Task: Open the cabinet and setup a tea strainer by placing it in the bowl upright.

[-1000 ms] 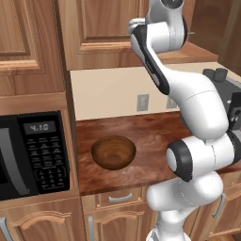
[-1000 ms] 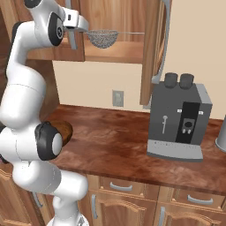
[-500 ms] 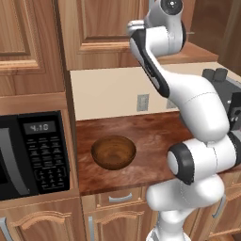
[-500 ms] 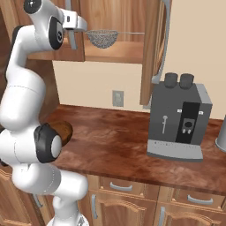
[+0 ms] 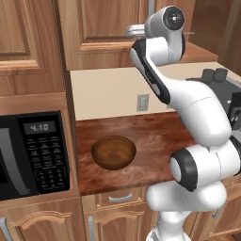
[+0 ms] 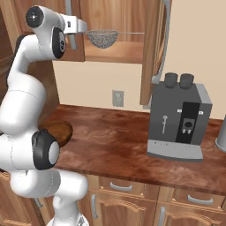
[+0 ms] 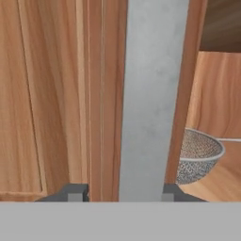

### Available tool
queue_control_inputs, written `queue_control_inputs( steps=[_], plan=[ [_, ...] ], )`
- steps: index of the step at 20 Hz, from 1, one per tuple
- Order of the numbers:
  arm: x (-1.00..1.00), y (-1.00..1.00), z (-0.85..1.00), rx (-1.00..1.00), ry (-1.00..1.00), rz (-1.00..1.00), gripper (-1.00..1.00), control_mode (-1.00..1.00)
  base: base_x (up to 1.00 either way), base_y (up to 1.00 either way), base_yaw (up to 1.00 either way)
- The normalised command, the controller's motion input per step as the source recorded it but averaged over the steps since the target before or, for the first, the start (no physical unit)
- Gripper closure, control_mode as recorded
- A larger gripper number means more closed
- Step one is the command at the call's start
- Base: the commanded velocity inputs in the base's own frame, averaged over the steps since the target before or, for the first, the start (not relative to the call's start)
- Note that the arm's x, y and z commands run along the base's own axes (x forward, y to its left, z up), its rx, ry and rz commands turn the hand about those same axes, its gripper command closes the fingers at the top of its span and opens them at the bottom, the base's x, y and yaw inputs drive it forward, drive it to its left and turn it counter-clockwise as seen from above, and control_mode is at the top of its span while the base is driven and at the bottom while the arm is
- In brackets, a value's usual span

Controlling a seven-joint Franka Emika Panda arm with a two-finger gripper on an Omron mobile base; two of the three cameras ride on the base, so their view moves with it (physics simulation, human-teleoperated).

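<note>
Gripper [image 7: 120, 192] sits up at the cabinet [image 6: 112, 26], fingers either side of the grey bar handle [image 7: 153, 94] of the left door [image 7: 56, 94]; the handle runs straight up between the two dark fingertips [image 7: 75, 192], one on each side. Jaws look spread wider than the bar, but I can't tell if the pads are actually touching it. In the right base view the hand [image 6: 75, 26] is at the edge of that left door, just left of the open compartment. Strainer [image 6: 103, 38] is just to the right of the gripper, inside the cabinet on the shelf [image 6: 119, 52], mesh basket upright with its thin wire handle pointing away from the gripper toward the right door [image 6: 152, 48]. That right door is swung open, edge-on to the camera. In the hand view the strainer [image 7: 197, 157] shows past the handle on the right, partly hidden by the door edge. Bowl [image 5: 113, 152] is well below the gripper on the counter [image 5: 155, 136], apart from everything, with the microwave [image 5: 33, 153] to its left. Coffee machine [image 6: 178, 117] stands on the counter below and right of the gripper, under the open door. Wall outlet [image 6: 117, 98] sits on the wall below the cabinet.
</note>
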Motion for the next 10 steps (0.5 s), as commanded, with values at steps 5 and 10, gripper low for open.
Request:
queue_control_inputs(
  steps=[5,10],
  plan=[
    [0.19,-0.34,-0.12,0.00,-0.01,0.00,1.00,-1.00,0.00,0.00,0.00],
    [0.12,-0.26,-0.11,-0.01,0.00,0.00,1.00,-1.00,0.00,0.00,0.00]
  ],
)
